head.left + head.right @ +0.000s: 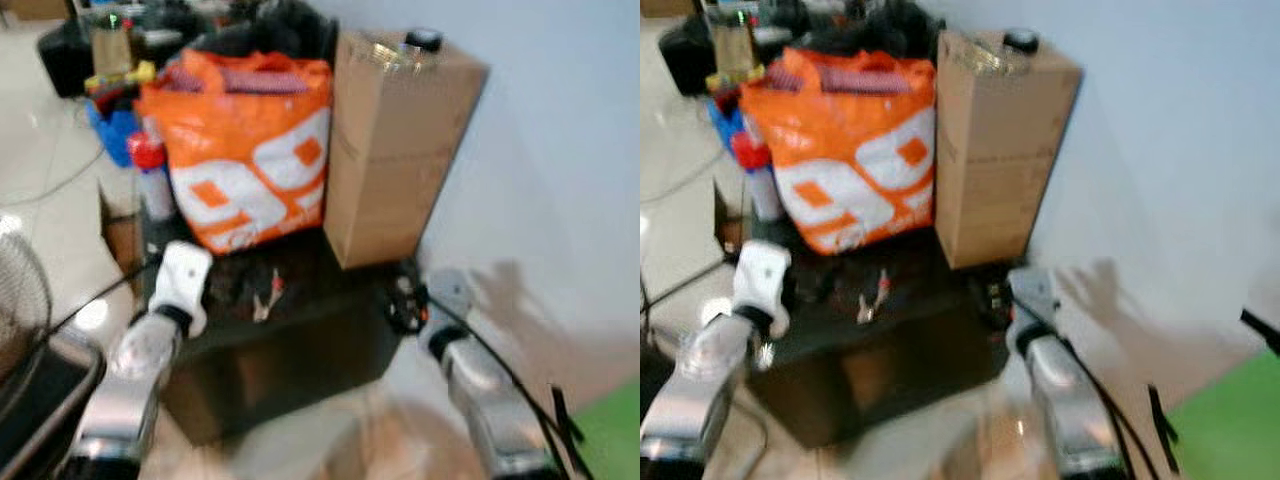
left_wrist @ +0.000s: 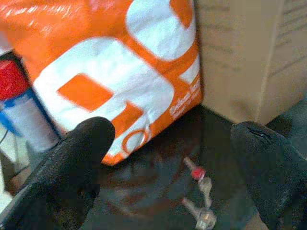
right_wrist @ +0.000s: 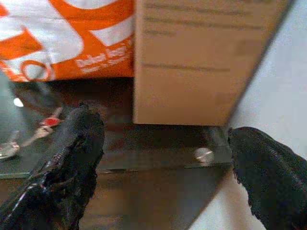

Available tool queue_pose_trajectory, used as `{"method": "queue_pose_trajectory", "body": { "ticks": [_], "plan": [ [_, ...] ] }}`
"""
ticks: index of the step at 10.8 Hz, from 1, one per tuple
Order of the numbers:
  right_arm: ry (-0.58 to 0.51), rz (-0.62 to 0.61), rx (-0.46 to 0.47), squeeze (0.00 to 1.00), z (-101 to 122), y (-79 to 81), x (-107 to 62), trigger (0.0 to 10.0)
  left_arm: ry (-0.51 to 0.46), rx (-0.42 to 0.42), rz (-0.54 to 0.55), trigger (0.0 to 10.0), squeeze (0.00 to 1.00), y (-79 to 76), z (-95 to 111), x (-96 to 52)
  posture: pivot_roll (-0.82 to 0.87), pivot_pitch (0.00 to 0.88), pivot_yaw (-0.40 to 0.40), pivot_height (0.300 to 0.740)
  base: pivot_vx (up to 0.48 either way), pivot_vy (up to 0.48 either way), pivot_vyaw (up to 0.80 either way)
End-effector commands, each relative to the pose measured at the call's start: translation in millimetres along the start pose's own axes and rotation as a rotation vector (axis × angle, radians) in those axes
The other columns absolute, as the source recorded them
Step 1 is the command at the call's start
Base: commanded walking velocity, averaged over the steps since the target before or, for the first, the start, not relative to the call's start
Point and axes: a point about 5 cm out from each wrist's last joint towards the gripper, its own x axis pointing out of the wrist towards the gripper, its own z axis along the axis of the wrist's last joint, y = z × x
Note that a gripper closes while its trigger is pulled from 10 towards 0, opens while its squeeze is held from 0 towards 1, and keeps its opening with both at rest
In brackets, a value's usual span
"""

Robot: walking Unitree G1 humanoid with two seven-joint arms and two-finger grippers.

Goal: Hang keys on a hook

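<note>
Where the dark surface (image 1: 330,300) meets the orange bag (image 1: 245,150), the keys (image 2: 199,196) lie flat: silvery, one with a red cap. Left hand (image 2: 177,158) hovers over them, fingers spread; right hand (image 3: 163,153), also spread, faces the box (image 1: 395,140).

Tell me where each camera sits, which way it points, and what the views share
Left and right eye views: on the head, looking forward and down at a dark table; both silver arms show.
Left wrist view: along the open left claw, toward the keys and orange bag.
Right wrist view: along the open right claw, toward the cardboard box at the table's edge.
Shared: keys, bag and box appear in all views.
</note>
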Motion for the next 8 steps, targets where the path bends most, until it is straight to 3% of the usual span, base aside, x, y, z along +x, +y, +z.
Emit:
{"method": "queue_pose_trajectory", "body": {
  "ticks": [1, 8],
  "plan": [
    [0.01, -0.03, -0.012, 1.0, -1.3, -10.0, -2.2, 10.0, -0.013, -0.001, -0.02, 10.0, 0.0, -7.6, 4.0, 3.1, -0.07, 0.0, -0.022, 0.74, 0.33, 0.0, 0.0],
    [0.025, -0.05, -0.025, 1.0, -3.2, -13.6, -4.6, 10.0, -0.002, -0.004, -0.049, 10.0, 0.0, -11.7, 2.3, 3.8, -0.08, 0.0, -0.017, 0.74, 0.326, 0.0, 0.0]
  ]
}}
